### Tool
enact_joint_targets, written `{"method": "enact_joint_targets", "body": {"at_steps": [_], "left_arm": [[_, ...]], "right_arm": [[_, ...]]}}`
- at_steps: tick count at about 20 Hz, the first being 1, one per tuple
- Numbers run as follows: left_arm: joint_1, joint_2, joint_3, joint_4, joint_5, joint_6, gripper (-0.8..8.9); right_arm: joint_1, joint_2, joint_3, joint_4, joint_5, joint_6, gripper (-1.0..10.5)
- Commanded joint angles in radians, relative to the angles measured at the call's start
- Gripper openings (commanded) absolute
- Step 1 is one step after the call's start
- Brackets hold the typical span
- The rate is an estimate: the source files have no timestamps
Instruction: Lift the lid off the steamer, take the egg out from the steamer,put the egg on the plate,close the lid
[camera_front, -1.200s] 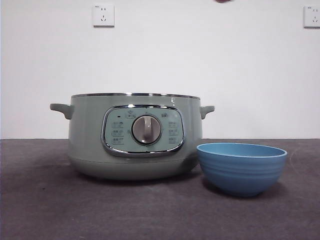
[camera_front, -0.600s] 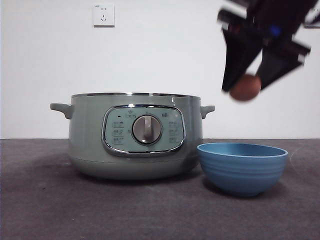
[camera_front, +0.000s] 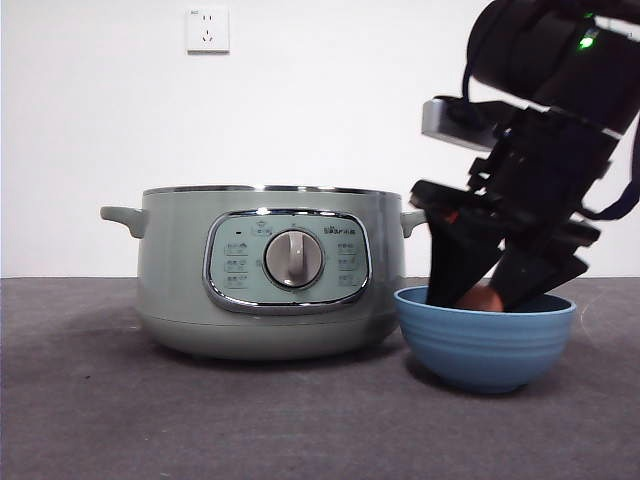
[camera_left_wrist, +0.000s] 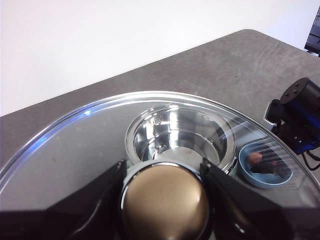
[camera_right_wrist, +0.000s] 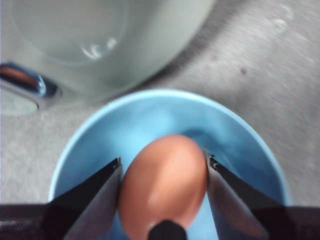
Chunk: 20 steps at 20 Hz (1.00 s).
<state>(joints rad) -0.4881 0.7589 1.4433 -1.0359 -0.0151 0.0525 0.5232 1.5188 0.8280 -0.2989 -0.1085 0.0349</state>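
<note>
While lowering: the right hand is clamping the egg inside the plate, beside the steamer.
Left hand: gripping the lid knob above the steamer.
Advice: part the jaws only once the egg is resting on the plate's floor.

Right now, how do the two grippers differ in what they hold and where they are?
The left gripper is shut on the lid by its knob, held up above the open steamer. The right gripper is shut on the egg, lowered inside the plate. Both are clamped on round things.
</note>
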Motion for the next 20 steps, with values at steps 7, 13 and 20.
{"method": "enact_joint_targets", "body": {"at_steps": [7,13,20], "left_arm": [[-0.001,-0.011,0.018,0.017,0.000,0.005,-0.09],[-0.001,-0.009,0.018,0.017,0.000,0.005,-0.09],[-0.001,-0.006,0.018,0.023,0.001,0.005,-0.09]], "right_arm": [[0.027,0.119,-0.011,0.038,-0.021,0.009,-0.1],[0.029,0.104,-0.009,0.037,-0.024,0.009,3.9],[0.029,-0.081,-0.008,0.029,-0.023,0.010,3.9]]}}
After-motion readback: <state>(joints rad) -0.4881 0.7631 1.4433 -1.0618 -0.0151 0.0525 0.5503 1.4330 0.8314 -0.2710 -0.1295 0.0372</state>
